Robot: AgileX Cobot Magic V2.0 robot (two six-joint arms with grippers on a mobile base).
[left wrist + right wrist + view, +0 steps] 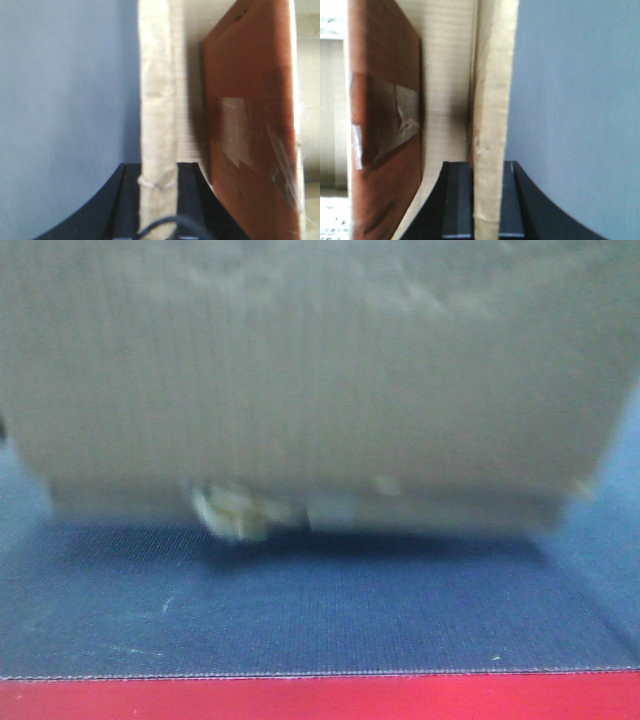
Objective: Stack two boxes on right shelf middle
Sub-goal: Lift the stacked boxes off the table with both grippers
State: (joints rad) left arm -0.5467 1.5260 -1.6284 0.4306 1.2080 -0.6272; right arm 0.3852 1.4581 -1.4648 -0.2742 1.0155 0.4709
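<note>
1. Blue-grey woven fabric covers the platform (320, 620) across the lower front view, with a red edge (320, 698) running along the bottom.
2. Filling the upper front view is the cardboard box (320, 370), close to the lens and blurred. Its top and both sides are cut off by the picture.
3. The box is over the back part of the platform, with a dark band of shadow beneath it. I cannot tell whether it rests on the fabric or hangs just above it.
4. A pale lump (232, 512) sticks out under the lower edge of the box, left of centre. It is too blurred to name.
5. In the left wrist view, the left hand (156, 171) has its two black fingers (120, 205) on either side of an upright cardboard wall of the box, closed narrow on it and holding it.
6. Just right of that wall, a cardboard panel carries glossy brown tape (250, 75) with a pale clear patch (235, 132) on it. Any marking there is too blurred to read.
7. In the right wrist view, the right hand (484, 169) grips an upright cardboard wall the same way, with a finger tight on each side. The brown tape is to its left.
8. Grey speckles (332, 222) at the left margin of the right wrist view may be print, but they cannot be read.
9. A plain blue-grey surface (575, 100) fills the outer side of each wrist view.
</note>
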